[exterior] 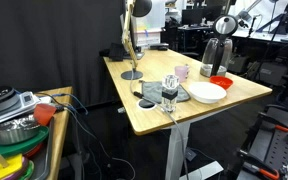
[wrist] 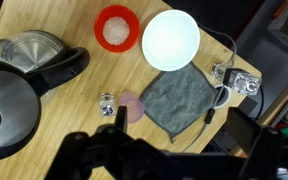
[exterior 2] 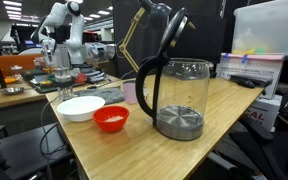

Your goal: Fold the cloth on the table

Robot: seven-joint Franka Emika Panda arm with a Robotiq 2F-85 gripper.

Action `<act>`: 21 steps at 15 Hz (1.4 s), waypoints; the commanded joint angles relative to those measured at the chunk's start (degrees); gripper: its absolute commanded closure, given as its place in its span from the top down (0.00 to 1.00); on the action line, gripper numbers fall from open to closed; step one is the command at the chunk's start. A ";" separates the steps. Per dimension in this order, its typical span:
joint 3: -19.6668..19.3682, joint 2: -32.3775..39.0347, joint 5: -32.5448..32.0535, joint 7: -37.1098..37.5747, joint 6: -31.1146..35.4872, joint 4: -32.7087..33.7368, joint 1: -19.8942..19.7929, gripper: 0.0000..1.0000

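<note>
No text, brand or number can be read in any view. The white box (exterior 2: 256,70), well apart from the jaws and past the kettle (exterior 2: 174,95), carries a colourful label whose print is too small to read.

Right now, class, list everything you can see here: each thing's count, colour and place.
cloth: one, grey, flat on the table
white bowl: one, white, next to the cloth
red bowl: one, red, beside the white bowl
kettle: one, clear glass with black handle, table end
cup: one, pink, near the cloth
lamp: one, brass-coloured, table's back edge
pots and dishes: several, mixed colours, lower side surface
gripper: one, dark, open above the cloth, holding nothing
</note>
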 commanded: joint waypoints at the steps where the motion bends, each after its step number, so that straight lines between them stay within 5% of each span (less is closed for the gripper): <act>1: 1.91 0.30 0.69 -0.59 -0.15 0.14 -2.26 1.00; 16: 1.91 0.30 0.69 -0.58 -0.15 0.14 -2.26 1.00; 21: 6.18 1.37 -1.03 1.42 5.43 -1.51 -1.15 1.00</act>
